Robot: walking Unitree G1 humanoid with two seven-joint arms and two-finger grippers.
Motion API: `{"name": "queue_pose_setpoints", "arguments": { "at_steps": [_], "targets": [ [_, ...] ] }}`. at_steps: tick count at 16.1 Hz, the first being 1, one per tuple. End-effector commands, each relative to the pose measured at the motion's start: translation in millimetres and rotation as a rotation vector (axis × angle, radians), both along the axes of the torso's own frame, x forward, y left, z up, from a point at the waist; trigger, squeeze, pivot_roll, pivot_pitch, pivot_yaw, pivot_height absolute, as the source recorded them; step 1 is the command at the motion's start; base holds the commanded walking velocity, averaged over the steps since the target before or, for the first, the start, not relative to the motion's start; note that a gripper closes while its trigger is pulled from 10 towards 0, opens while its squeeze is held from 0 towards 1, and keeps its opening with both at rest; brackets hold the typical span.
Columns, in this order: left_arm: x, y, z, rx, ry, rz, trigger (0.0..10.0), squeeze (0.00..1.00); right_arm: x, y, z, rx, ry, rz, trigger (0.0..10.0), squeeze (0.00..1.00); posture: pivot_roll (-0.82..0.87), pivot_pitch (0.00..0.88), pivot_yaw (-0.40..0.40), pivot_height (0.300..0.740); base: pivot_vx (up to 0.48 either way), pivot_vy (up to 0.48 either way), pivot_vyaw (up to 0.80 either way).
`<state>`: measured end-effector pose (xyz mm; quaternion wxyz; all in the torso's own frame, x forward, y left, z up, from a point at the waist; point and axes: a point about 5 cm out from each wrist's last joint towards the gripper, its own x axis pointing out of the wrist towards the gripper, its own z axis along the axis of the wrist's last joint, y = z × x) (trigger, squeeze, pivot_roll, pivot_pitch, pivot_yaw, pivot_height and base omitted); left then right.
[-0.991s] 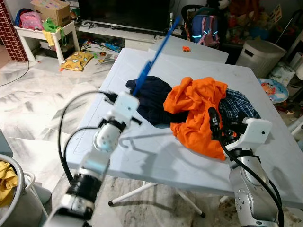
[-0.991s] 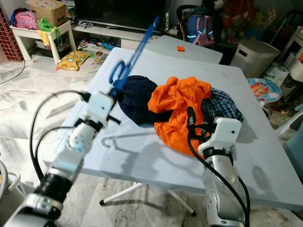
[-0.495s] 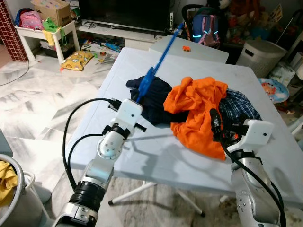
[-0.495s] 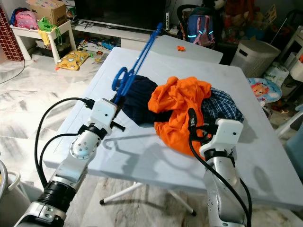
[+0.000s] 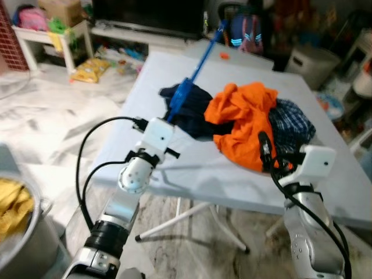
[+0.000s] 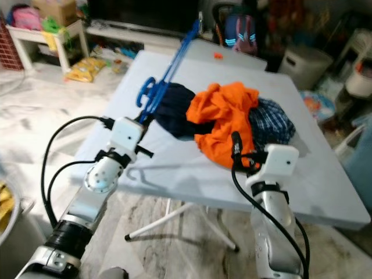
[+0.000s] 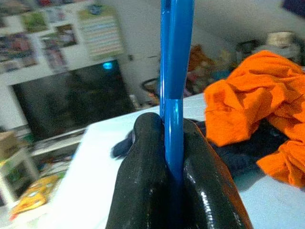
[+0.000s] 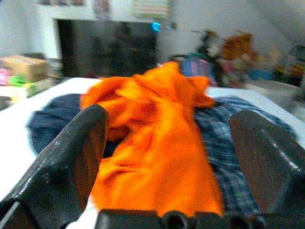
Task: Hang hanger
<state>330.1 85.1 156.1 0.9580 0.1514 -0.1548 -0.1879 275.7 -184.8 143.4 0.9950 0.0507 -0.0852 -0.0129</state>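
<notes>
Left gripper (image 7: 174, 157): both black fingers pressed tight on a blue hanger (image 6: 168, 72), pinching one of its straight bars near the hook end. The hanger sticks up and away from the gripper, slanting over the far side of the table (image 5: 203, 168) toward the back of the room, its looped hook (image 6: 147, 96) just above the wrist. Held that way it rides clear of the clothes and the tabletop, likely so it can be carried off to a rail; no rail or rod can be made out here.

Right gripper (image 8: 169, 143): fingers spread wide with nothing between them. It sits at the near edge of the table, pointed at the orange garment (image 5: 241, 116), just short of the cloth as far as the head views show. Probably parked there, or waiting for the shirt that goes on the hanger.

Around them: the orange garment lies heaped mid-table, overlapping a dark navy garment (image 5: 195, 113) on its left and a checked shirt (image 5: 290, 122) on its right. All three are crumpled, none on a hanger.

Beyond: marble floor, a dark television (image 5: 151, 11) against the far wall, a small white side table (image 5: 49, 38) with clutter. Head views are slightly blurred, so fine detail is doubtful.

Judgement: hanger secured, hanging not yet done.
</notes>
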Motion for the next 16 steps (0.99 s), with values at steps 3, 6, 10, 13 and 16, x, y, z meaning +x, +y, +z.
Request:
{"name": "queue_pose_setpoints", "arguments": {
  "at_steps": [3,6,10,13,16],
  "targets": [
    [-0.7,-6.5,4.3,0.004,-0.015,-0.029,10.0,0.0,1.4,-3.6,-3.0,-0.003,0.017,-0.018,10.0,1.0,0.16,0.0,-0.105,0.74,-0.249,0.0,0.0],
    [-0.4,-6.6,4.7,0.006,-0.016,-0.03,10.0,0.0,1.0,-4.4,-3.8,-0.006,0.019,-0.02,10.0,1.0,0.16,0.0,-0.104,0.74,-0.249,0.0,0.0],
    [-1.6,-9.4,0.6,0.01,-0.002,-0.038,10.0,0.0,1.3,-4.6,-5.7,-0.016,0.029,-0.011,10.0,1.0,0.16,0.0,-0.105,0.74,-0.257,0.0,0.0],
    [-2.7,-11.3,-0.3,0.008,0.002,-0.043,10.0,0.0,2.0,-5.2,-6.7,-0.026,0.034,-0.008,10.0,1.0,0.16,0.0,-0.11,0.74,-0.311,0.0,0.0],
    [-3.4,-11.2,-3.1,0.013,0.011,-0.041,10.0,0.0,1.5,-1.2,-10.5,-0.03,0.052,0.012,10.0,1.0,0.16,0.0,-0.115,0.74,-0.308,0.0,0.0]
  ]
}}
